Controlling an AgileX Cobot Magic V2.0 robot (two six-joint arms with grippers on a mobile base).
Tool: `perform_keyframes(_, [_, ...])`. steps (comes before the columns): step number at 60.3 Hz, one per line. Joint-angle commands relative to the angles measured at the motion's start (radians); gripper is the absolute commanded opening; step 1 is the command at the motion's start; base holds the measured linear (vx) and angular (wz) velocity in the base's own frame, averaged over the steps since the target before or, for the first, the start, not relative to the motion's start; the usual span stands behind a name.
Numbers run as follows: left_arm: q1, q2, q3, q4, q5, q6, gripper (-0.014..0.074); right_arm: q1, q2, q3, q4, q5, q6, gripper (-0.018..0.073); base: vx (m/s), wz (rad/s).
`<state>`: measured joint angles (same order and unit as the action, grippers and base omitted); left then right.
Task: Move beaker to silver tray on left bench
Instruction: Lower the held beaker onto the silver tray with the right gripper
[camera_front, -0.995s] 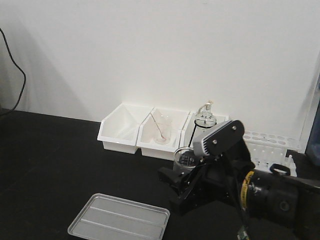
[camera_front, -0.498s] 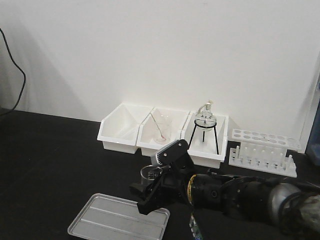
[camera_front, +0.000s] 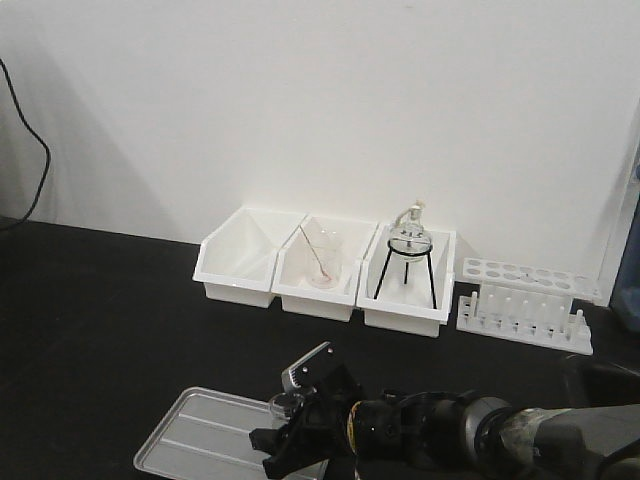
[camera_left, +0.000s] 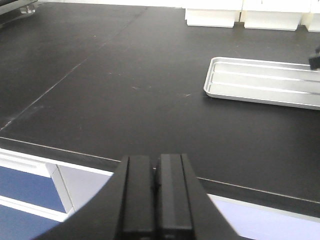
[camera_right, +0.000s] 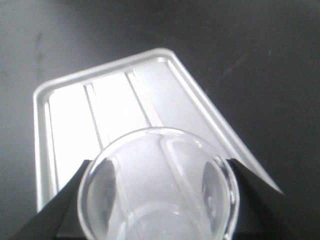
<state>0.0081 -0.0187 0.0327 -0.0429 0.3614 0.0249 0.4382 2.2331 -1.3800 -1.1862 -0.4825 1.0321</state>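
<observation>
The small clear glass beaker (camera_right: 159, 187) fills the bottom of the right wrist view, clamped between my right gripper's (camera_right: 159, 200) two black fingers. It hangs over the near right end of the silver tray (camera_right: 110, 120). In the front view the beaker (camera_front: 283, 406) shows at the right edge of the silver tray (camera_front: 205, 440), with the right gripper (camera_front: 290, 435) shut on it, low over the black left bench (camera_front: 100, 320). My left gripper (camera_left: 156, 195) is shut and empty at the bench's front edge, far left of the tray (camera_left: 265, 82).
Three white bins (camera_front: 325, 265) line the back wall; the middle one holds a beaker with a rod (camera_front: 322, 262), the right one a flask on a tripod (camera_front: 408, 255). A white tube rack (camera_front: 525, 305) stands to their right. A black cable (camera_front: 30, 150) hangs at the left.
My right arm has carried the beaker leftward and downward, from in front of the bins to over the tray's right end.
</observation>
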Motion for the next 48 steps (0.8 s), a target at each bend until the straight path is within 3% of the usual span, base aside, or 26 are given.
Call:
perform_keyframes(1, [-0.001,-0.009,0.02,-0.007,-0.078,-0.001,0.0001,0.0,-0.044,-0.031,0.022,-0.045,-0.011,-0.0003,0.0,0.0])
perform_keyframes(22, [-0.001,-0.009,0.02,-0.007,-0.078,-0.001,0.0001,0.0,-0.015,-0.031,0.022,-0.03,-0.011,0.0061,0.0,0.0])
perform_keyframes(48, [-0.001,-0.009,0.02,-0.007,-0.078,-0.001,0.0001,0.0,-0.015,-0.031,0.023,-0.032,-0.006,0.0388,0.0,0.0])
